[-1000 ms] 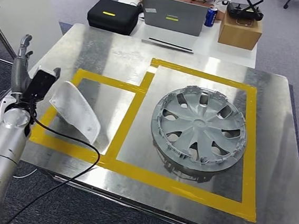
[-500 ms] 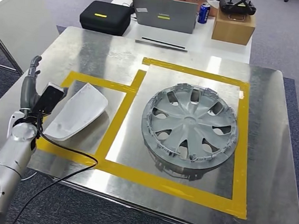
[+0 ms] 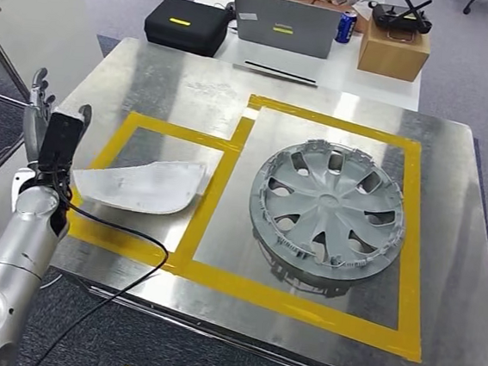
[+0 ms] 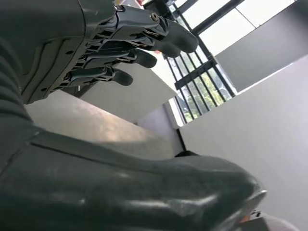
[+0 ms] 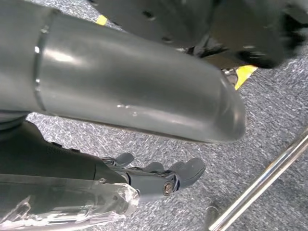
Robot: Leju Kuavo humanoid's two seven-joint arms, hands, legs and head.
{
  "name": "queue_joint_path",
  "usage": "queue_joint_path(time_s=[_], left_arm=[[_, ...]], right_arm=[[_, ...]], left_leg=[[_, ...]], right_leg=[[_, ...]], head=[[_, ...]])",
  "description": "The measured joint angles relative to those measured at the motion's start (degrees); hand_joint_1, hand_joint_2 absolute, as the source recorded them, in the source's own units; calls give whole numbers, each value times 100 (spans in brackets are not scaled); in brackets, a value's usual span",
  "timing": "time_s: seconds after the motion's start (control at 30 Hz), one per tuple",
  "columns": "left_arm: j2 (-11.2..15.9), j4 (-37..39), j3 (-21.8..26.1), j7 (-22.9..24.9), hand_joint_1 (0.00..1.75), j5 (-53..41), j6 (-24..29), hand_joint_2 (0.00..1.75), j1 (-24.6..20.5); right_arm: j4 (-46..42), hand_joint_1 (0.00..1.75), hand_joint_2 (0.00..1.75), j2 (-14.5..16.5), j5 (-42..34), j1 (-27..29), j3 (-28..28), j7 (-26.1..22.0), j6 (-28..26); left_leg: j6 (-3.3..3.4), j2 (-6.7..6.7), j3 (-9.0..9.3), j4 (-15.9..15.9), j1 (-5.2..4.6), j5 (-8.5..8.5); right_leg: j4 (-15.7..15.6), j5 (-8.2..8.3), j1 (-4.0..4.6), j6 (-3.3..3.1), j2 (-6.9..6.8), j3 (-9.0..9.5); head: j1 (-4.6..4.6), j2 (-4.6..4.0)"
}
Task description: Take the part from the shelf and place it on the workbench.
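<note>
now one white part (image 3: 143, 185), one hubcap (image 3: 327, 212) on workbench (image 3: 172, 81).

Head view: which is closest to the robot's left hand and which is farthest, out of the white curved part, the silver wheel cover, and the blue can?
From the left hand:
1. White curved plastic part, lying just beside the hand in the smaller yellow-taped box.
2. Silver round wheel cover, across the metal workbench in the bigger taped box.
3. Blue drink can, far back on the white desk next to the cardboard box.
</note>
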Motion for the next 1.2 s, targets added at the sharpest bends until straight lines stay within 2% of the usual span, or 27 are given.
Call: queue_joint_path(time_s=[0.03,0.07,0.13,0.2,0.3,0.37,0.43,0.5,0.53,0.57,0.6,0.63,0.7,0.73,0.77,0.87,0.9,0.93,1.0,1.03,1.07,1.1,1.13,1.2], left_arm=[[-27,-119,-24,22,0,-4,3,0,9],[-49,-245,-61,52,0,-8,1,0,18],[-83,-508,-163,119,0,-35,-17,0,20],[-105,-716,-259,164,0,-90,-39,0,17],[-124,-1021,-451,225,0,-220,-62,0,26],[-132,-1205,-572,248,0,-283,-68,0,34],[-140,-1333,-648,254,0,-306,-69,0,32],[-144,-1419,-703,256,0,-311,-74,0,47],[-144,-1459,-729,256,0,-315,-80,0,62],[-148,-1507,-766,258,0,-323,-90,0,77],[-152,-1561,-804,263,0,-337,-100,0,85],[-158,-1623,-839,271,0,-352,-108,0,85],[-177,-1750,-902,294,0,-376,-121,0,66],[-188,-1802,-927,304,0,-383,-124,0,54],[-197,-1842,-950,313,0,-390,-126,0,46],[-214,-1892,-987,326,0,-401,-127,0,42],[-222,-1908,-997,328,0,-402,-129,0,38],[-231,-1929,-1009,328,0,-405,-134,0,33],[-253,-1977,-1051,329,0,-420,-150,0,33],[-258,-1993,-1078,332,0,-428,-159,0,38],[-262,-2006,-1105,336,0,-437,-166,0,46],[-265,-2017,-1130,339,0,-443,-171,0,55],[-269,-2030,-1149,343,0,-448,-173,0,63],[-276,-2084,-1177,344,0,-456,-178,0,68]], right_arm=[[0,0,0,0,0,-1,3,10,-1],[0,0,0,0,0,-3,6,19,-1],[0,0,0,0,-1,-12,12,31,-1],[0,0,0,0,-3,-26,21,40,-1],[0,0,0,0,-8,-43,37,58,-1],[0,0,0,8,-9,-44,43,64,-1],[0,0,0,18,-10,-56,47,66,0],[0,0,0,21,-13,-67,49,68,2],[0,0,0,22,-14,-68,49,71,4],[0,0,0,26,-14,-68,50,74,8],[0,0,0,32,-14,-69,50,79,10],[-1,0,0,40,-14,-72,51,81,12],[-2,0,0,57,-14,-84,53,85,12],[-2,0,0,60,-14,-91,54,85,12],[-2,0,0,61,-14,-96,54,87,12],[-2,0,0,61,-14,-94,54,91,12],[-2,0,0,61,-15,-92,54,91,13],[-2,0,0,61,-15,-90,54,92,14],[-2,0,0,64,-16,-93,57,101,24],[-2,0,0,67,-16,-97,58,106,28],[-2,0,0,69,-16,-99,60,112,32],[-2,0,0,70,-16,-101,60,115,32],[-2,0,0,70,-17,-103,60,118,32],[-6,0,0,70,-27,-117,60,124,26]], left_leg=[[4,-1,2,2,-6,0],[4,-2,7,5,-9,1],[2,-6,21,10,-12,0],[-11,-9,19,18,-25,-3],[-87,-13,-23,27,-42,27],[-149,-12,-40,47,-25,-11],[-202,-9,-132,319,-14,-281],[-238,-7,-365,996,-1,-716],[-250,-7,-471,1318,4,-872],[-259,-7,-517,1516,7,-942],[-261,-7,-455,1483,8,-891],[-257,-6,-286,1240,9,-756],[-233,-6,197,467,5,-481],[-211,-8,358,187,-2,-412],[-184,-9,434,34,-14,-387],[-66,-3,374,-7,-41,-288],[-20,4,334,-21,-36,-232],[21,11,284,-35,-26,-172],[70,16,161,-34,-31,-70],[77,16,97,-31,-41,-20],[79,16,31,-28,-53,29],[77,16,-33,-26,-64,77],[69,16,-93,-24,-73,125],[41,15,-186,-18,-91,211]], right_leg=[[106,16,0,-1,0,-62],[-5,131,0,-11,0,-17],[-711,517,3,-52,0,330],[-1327,732,13,-89,3,650],[-1514,745,42,-129,14,755],[-1545,793,33,-191,7,747],[-1587,846,11,-254,-5,738],[-1587,880,9,-278,-10,701],[-1582,898,9,-280,-11,675],[-1572,921,9,-276,-13,640],[-1559,945,8,-267,-14,600],[-1545,969,6,-254,-16,563],[-1507,1015,15,-210,-16,498],[-1493,1039,22,-180,-16,473],[-1484,1066,27,-146,-16,453],[-1492,1133,2,-41,-14,396],[-1415,1036,-6,-13,-13,339],[-1250,863,-10,13,-13,259],[-575,327,-17,52,-17,43],[-223,131,-19,65,-17,-34],[33,21,-20,71,-18,-60],[81,35,-19,67,-18,15],[-73,129,-17,53,-17,192],[-846,319,-6,-2,-15,798]], head=[[3,0],[3,0],[3,0],[1,0],[-8,0],[-8,0],[-16,0],[-21,0],[-20,0],[-20,0],[-21,0],[-22,0],[-22,0],[-17,0],[-14,0],[-15,0],[-9,0],[-1,0],[18,0],[20,0],[19,0],[19,0],[20,0],[18,0]])
